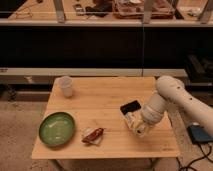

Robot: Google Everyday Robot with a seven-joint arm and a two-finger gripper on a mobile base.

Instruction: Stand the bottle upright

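Most of the gripper (136, 127) is hidden behind the white arm's (172, 97) bulky wrist at the right centre of the frame, low over the wooden table (100, 100). From what shows, its fingers are closed together on the bottle (131, 120). Only a short cream-white stretch of the bottle sticks out to the left of the wrist, so I cannot tell whether it stands straight or leans, or whether it touches the tabletop. It sits just below a flat black rectangle (130, 106). Its label is a yellowish patch with writing too small to read. Well to the left are a reddish wrapper (93, 135), a green plate (57, 128) and a white cup (65, 86).
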